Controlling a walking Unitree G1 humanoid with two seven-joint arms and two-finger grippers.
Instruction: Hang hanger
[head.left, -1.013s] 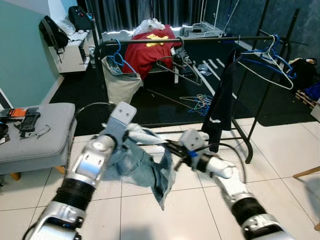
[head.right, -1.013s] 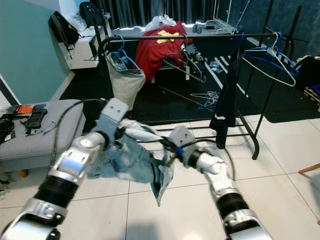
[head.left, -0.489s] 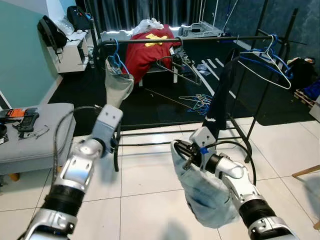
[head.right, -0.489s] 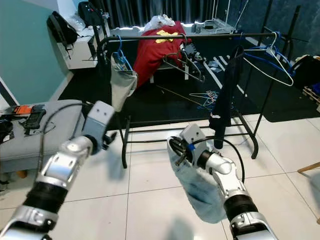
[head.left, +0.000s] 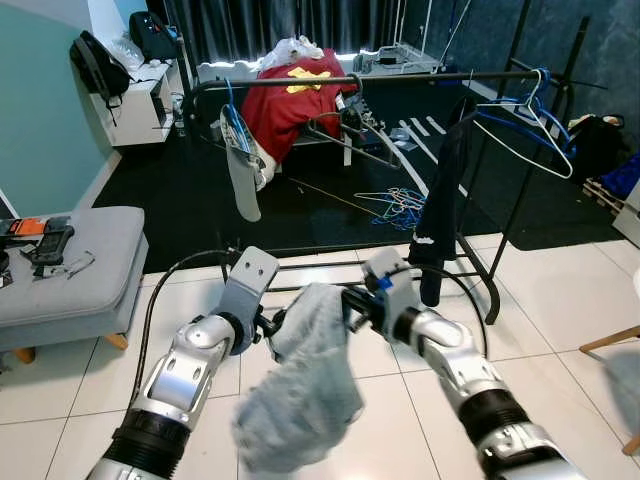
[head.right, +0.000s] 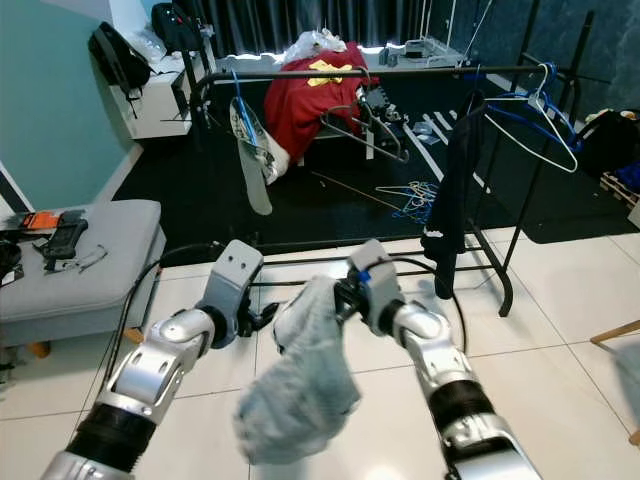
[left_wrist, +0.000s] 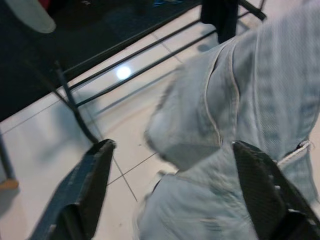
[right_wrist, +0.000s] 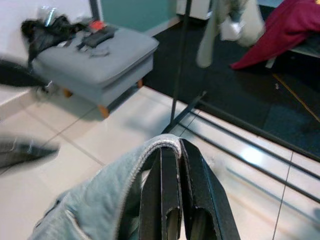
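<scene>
Over white tiles (head.left: 560, 300), right gripper (head.left: 350, 303) pinches jeans (head.left: 305, 385)

I find no legible text, label, brand or number. The red garment (head.left: 287, 100) behind the rail carries a yellow graphic, too small to read.

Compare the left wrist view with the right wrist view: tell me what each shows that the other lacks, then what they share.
Left wrist view alone: the left hand open, its fingers wide apart beside the denim, and the black garment hanging at the rack's far end.

Right wrist view alone: the right hand shut on the garment's hem, the grey ottoman with clutter on it, and the red garment behind.

Both: the light blue denim garment, the white tiled floor and the rack's low black bars.
</scene>
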